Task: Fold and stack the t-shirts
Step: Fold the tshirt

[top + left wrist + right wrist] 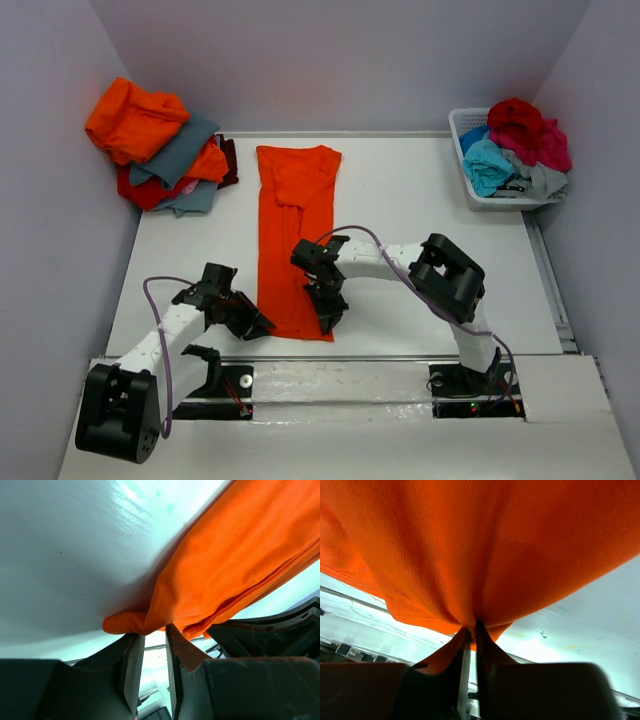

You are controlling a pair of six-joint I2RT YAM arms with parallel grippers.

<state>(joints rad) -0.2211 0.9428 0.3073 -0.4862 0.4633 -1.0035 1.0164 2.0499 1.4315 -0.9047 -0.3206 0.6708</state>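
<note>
as it lies folded in a long strip, orange t-shirt (296, 215), right pincer (471, 628) clamped on hem, left pincer (151, 632) apart

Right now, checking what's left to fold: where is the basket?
Top view: the basket sits at the table's far right corner, by the wall, heaped with crumpled shirts.

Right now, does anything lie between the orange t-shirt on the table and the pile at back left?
Nothing visible does. The right gripper is shut on the near hem of the orange t-shirt; only bare table separates it from the t-shirt pile.
</note>
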